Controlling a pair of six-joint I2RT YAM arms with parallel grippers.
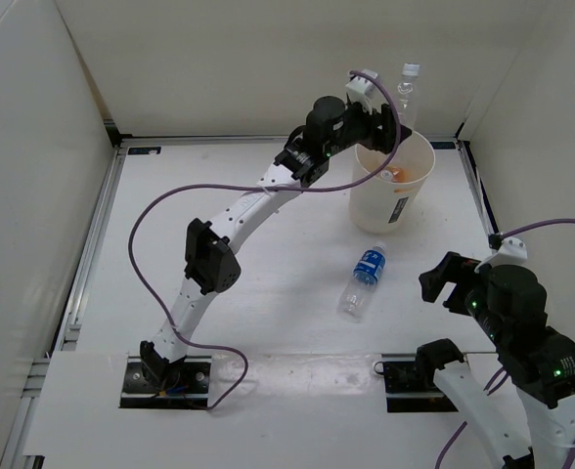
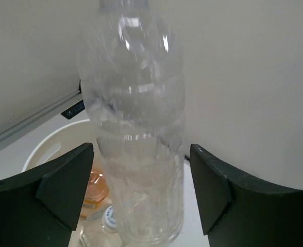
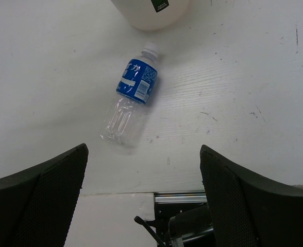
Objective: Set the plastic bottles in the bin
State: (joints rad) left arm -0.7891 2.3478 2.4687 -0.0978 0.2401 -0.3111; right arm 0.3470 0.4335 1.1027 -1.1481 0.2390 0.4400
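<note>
Left tool (image 2: 141, 152) apart around clear bottle (image 2: 133, 103) | bin (image 1: 390, 210): orange bottle (image 2: 96, 188) inside | right tool (image 3: 142, 154) apart

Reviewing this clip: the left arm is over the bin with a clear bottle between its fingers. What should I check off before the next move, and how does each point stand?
1. Left gripper open around the clear bottle: ok, a gap shows at the right finger; contact at the left finger cannot be told.
2. Clear bottle's base inside the bin: not yet, it is upright in the air over the bin.
3. Orange bottle and white-capped bottle in the bin: ok.
4. Blue-label bottle in the bin: not ok, it lies on the table.
5. Right gripper open and empty: ok.
</note>
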